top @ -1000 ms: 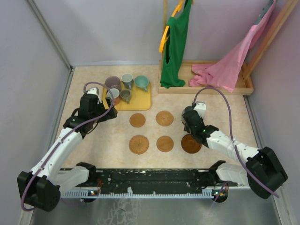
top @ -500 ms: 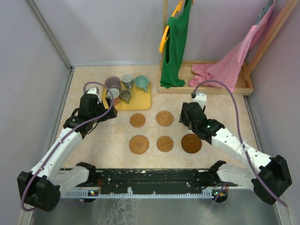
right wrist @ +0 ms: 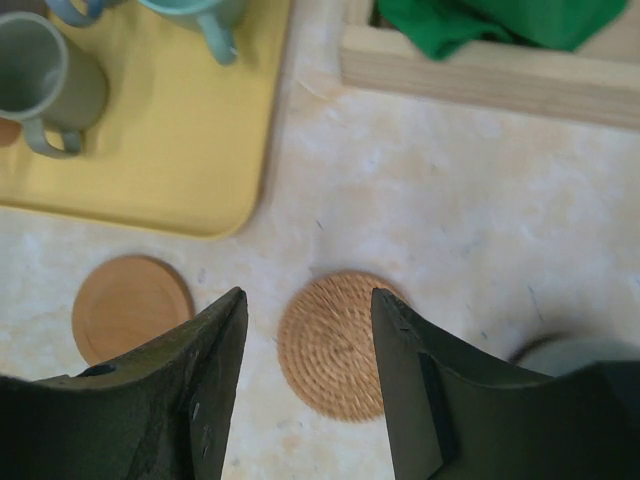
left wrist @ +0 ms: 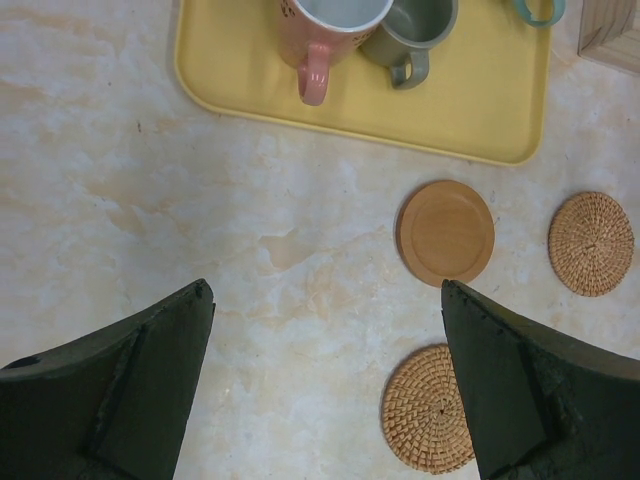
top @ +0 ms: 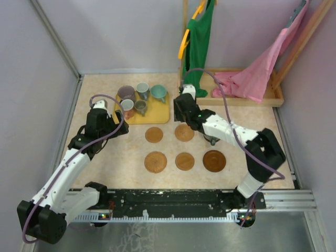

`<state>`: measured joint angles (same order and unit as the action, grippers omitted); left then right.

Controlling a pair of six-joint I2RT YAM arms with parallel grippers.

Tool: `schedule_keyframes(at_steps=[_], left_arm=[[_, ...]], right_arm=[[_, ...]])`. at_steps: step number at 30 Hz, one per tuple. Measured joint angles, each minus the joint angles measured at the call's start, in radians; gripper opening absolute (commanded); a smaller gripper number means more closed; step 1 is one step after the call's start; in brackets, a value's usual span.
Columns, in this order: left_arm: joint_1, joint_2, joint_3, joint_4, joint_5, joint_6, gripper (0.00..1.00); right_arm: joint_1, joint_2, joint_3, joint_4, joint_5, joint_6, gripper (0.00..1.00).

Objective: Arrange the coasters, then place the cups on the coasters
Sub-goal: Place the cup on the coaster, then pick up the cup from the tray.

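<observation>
Five coasters on table; cups, seemingly five, on yellow tray.

Top cam sits high behind the arm bases, looking down over the whole bench. Both wrist cams hang close, facing straight down: the left one just in front of the yellow tray, the right one off its front-right corner. All three share that tray and the smooth coaster in front of it.
</observation>
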<state>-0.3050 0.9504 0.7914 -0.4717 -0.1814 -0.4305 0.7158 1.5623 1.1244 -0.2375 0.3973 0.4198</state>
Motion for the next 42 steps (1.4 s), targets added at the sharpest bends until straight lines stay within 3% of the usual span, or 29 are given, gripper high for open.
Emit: schedule_keyframes(at_steps=[11, 18, 42], left_arm=[[0.004, -0.046, -0.021, -0.035, -0.003, -0.007, 1.0], [0.005, -0.059, -0.021, -0.056, -0.025, -0.007, 1.0], [0.009, -0.102, -0.022, -0.123, -0.092, 0.002, 1.0]], right_arm=[[0.004, 0.42, 0.371, 0.084, -0.07, -0.115, 0.49], [0.003, 0.576, 0.491, 0.126, -0.085, -0.214, 0.49], [-0.05, 0.724, 0.588, 0.277, -0.115, -0.352, 0.47]])
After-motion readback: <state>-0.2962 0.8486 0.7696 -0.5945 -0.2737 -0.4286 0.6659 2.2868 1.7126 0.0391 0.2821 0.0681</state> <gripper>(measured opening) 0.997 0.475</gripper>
